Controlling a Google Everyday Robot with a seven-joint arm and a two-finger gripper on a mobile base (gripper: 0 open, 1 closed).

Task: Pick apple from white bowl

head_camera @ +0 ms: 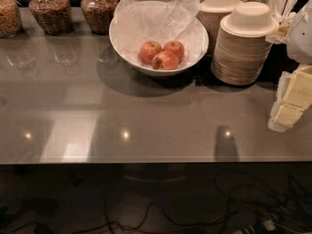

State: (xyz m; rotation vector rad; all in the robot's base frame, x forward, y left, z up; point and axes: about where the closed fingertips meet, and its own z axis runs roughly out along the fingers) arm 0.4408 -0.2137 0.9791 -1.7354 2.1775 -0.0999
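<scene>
A wide glossy white bowl point(127, 48) lined with crinkled white paper stands at the back middle of the grey counter. Three red-orange apples lie in it: one at the left point(149, 50), one at the front point(165, 61), one at the right point(174, 48). My gripper point(291, 101), white with pale yellow parts, hangs at the right edge of the view over the counter, well to the right of the bowl and nearer the front. It holds nothing that I can see. The arm point(302, 33) rises behind it.
Two stacks of beige disposable bowls point(243, 48) stand right of the white bowl, between it and my gripper. Glass jars of snacks point(48, 11) line the back left. White cutlery point(280, 4) stands at the back right. The counter's front edge point(146, 161) runs across below; cables lie on the floor.
</scene>
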